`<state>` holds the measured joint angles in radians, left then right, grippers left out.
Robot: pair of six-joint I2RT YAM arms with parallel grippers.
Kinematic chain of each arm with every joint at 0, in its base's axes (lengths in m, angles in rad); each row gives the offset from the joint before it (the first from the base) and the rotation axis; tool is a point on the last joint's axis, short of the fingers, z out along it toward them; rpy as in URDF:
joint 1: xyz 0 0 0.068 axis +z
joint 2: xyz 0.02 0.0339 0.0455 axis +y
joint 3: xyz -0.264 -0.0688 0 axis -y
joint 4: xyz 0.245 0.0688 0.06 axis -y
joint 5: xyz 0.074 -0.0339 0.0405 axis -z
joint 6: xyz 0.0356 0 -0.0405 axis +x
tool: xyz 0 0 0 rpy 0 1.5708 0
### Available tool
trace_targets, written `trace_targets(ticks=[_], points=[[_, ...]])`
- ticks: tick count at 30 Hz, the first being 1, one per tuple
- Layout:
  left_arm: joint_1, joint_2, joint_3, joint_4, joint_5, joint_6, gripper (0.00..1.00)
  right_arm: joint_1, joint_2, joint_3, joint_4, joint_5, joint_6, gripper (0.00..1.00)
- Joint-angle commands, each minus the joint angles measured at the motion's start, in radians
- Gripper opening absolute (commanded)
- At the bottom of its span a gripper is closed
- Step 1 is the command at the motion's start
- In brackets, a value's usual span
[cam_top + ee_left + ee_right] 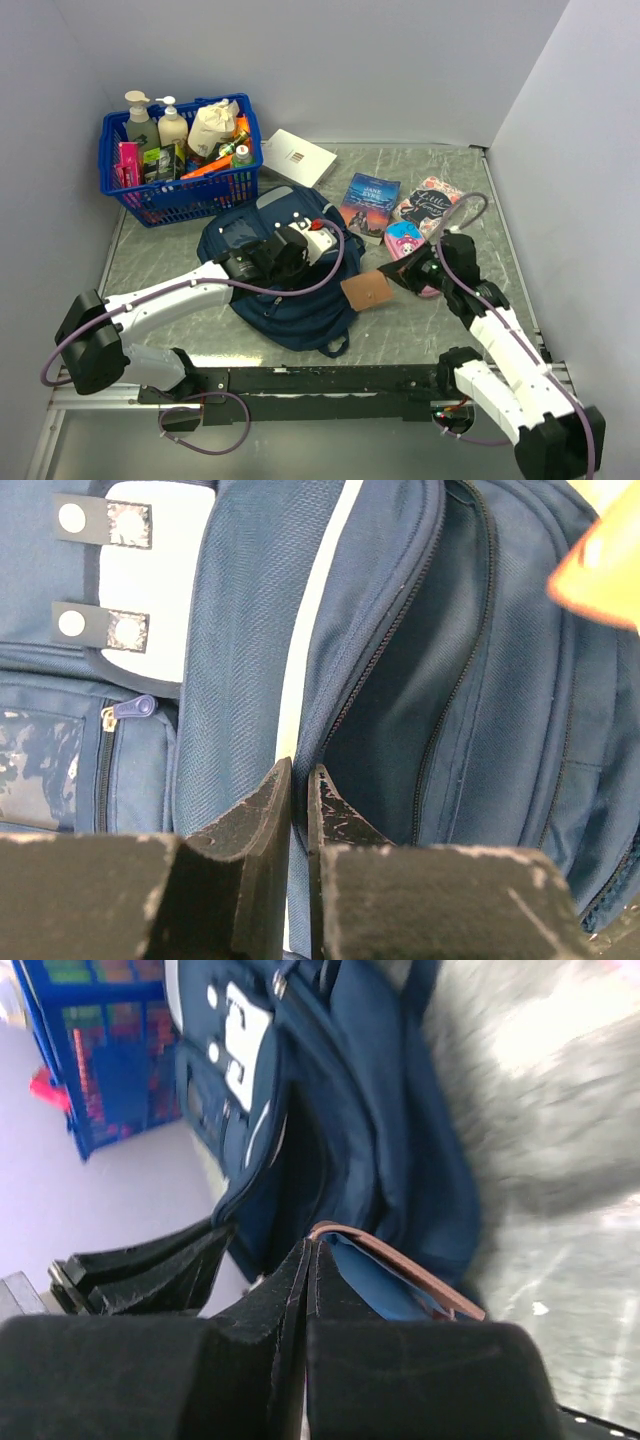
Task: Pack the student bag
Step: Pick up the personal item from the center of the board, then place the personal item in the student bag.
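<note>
The navy student bag [285,300] lies flat in the table's middle, its main pocket open [400,700]. My left gripper [300,243] rests on top of it, shut on the fabric edge of the bag's opening [298,780], holding it up. My right gripper [392,277] is shut on a brown leather wallet [366,291] with a blue lining [400,1280]. It holds the wallet just right of the bag's open side. The bag also shows in the middle of the right wrist view [330,1130].
A blue plastic basket [180,160] full of bottles stands at the back left. A white booklet [298,157], a dark book [369,203], a floral book [428,203] and a pink case [407,238] lie behind and right of the bag.
</note>
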<state>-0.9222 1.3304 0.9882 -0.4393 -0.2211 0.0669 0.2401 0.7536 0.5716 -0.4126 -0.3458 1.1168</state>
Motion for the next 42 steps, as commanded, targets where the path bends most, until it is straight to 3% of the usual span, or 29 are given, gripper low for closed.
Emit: trace_targets(ticks=[1,9,16,19,23,27,33,37,42], points=[[0.023,-0.034,0.064,0.054,-0.120,-0.024,0.01,0.045,0.093,0.068,0.171,-0.128,0.051,0.00],[0.017,-0.026,0.055,0.059,-0.075,-0.029,0.01,0.139,0.271,0.140,0.305,-0.182,0.089,0.00],[0.017,-0.042,0.020,0.080,-0.100,-0.035,0.01,0.157,0.293,0.226,0.281,-0.199,0.084,0.00],[0.017,-0.042,0.024,0.083,-0.110,-0.041,0.01,0.169,0.293,0.194,0.281,-0.182,0.130,0.00],[0.017,-0.043,0.055,0.080,-0.141,-0.041,0.01,0.194,0.334,0.053,0.408,-0.206,0.251,0.00],[0.017,-0.037,0.086,0.070,-0.173,-0.059,0.01,0.255,0.421,0.027,0.486,-0.191,0.304,0.00],[0.017,-0.046,0.106,0.036,-0.118,-0.095,0.01,0.280,0.420,0.050,0.449,-0.006,0.314,0.00],[0.017,-0.054,0.098,0.033,-0.113,-0.087,0.01,0.283,0.421,0.086,0.376,0.195,0.347,0.00],[0.017,-0.056,0.101,0.022,-0.089,-0.091,0.01,0.280,0.509,0.146,0.328,0.274,0.367,0.00]])
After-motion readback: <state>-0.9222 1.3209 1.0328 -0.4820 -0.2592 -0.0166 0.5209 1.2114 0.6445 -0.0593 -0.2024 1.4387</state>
